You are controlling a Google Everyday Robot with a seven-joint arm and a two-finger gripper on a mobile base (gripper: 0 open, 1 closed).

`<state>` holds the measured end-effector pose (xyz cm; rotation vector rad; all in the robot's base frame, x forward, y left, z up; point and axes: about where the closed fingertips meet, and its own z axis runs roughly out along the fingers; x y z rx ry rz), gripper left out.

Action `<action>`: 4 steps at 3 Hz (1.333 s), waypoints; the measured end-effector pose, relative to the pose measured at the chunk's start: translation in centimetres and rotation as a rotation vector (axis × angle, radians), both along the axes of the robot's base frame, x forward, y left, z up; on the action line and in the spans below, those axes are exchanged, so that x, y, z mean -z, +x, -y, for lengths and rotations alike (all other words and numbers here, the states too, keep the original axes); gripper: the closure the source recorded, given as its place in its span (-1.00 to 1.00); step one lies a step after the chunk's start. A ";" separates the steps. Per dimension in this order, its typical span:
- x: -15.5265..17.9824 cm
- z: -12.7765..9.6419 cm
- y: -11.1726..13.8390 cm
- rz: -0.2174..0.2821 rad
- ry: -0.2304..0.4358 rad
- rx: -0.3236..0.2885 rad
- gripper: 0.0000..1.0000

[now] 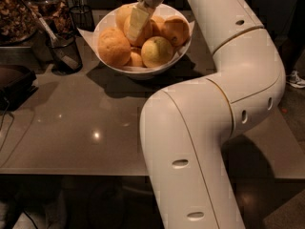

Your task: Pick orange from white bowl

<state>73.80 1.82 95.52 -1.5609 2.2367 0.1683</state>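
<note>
The white bowl stands at the back of the table, full of fruit. My gripper reaches down from above into the middle of the bowl. It lies against a smooth deep-orange orange, which it partly hides. A second smooth orange lies at the bowl's right. A large, bumpy, paler orange sits at the left and a yellow-green fruit at the front. Nothing is lifted out of the bowl.
My white arm fills the right half of the view. A black mesh cup with a utensil stands left of the bowl. Jars of dried snacks are at the back left. A dark object lies at the left edge.
</note>
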 end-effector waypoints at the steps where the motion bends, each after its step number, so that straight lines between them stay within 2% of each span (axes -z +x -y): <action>1: 0.4 0.0 0.0 -0.012 -0.005 0.000 -0.36; 2: 0.5 0.0 0.1 -0.013 -0.007 -0.001 0.02; 4: 0.7 -0.2 0.4 -0.004 -0.016 -0.013 0.94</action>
